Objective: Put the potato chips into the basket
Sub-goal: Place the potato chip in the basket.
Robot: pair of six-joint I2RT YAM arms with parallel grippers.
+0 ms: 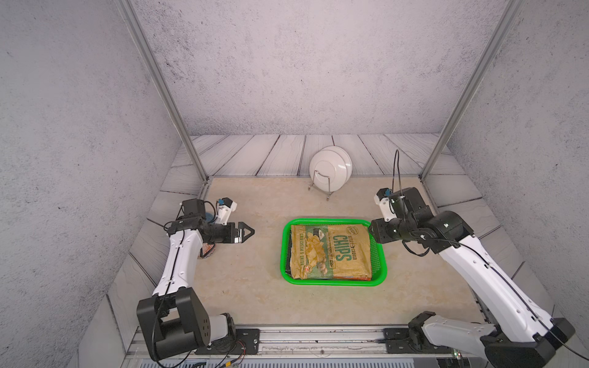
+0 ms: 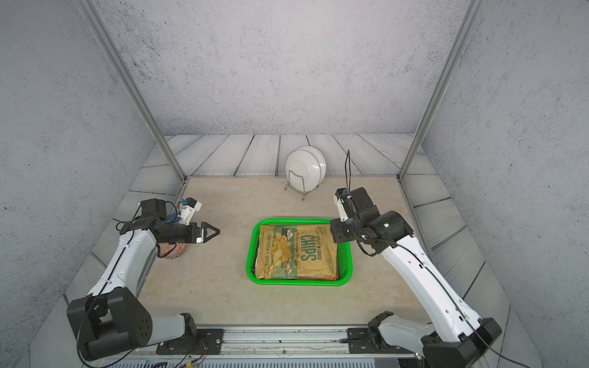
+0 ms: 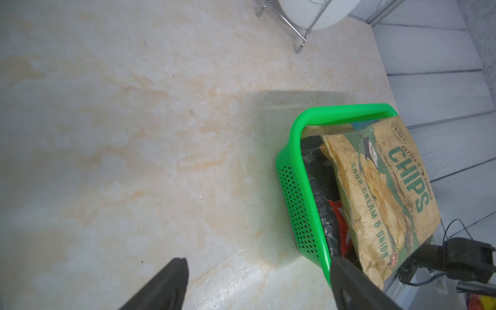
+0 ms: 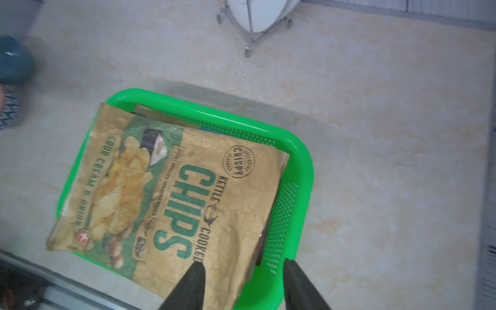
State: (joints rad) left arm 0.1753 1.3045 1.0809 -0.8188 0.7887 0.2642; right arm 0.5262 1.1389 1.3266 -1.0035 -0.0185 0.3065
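One tan "CHIPS" bag lies flat, label up, on top inside the green basket, covering most of it. Basket sits on the surface, near mid-frame, lower half, in both top views. More bags are under it: a black bag shows along one side and an orange bag peeks out at the lower edge. Total count cannot be told.

Right hand is over the basket's upper-right corner in a top view, pointing down. Fingers apart, released. One finger is above the tan bag's edge, the other above the basket's perforated wall, nothing pinched. Contact with the bag cannot be told.

Left hand is at frame left, mid-height, well apart from the basket, over the surface. Fingers wide, released, empty.

White plates stand upright in a wire rack above the basket in frame. A teal round object and a patterned container sit by the left arm, partly hidden.
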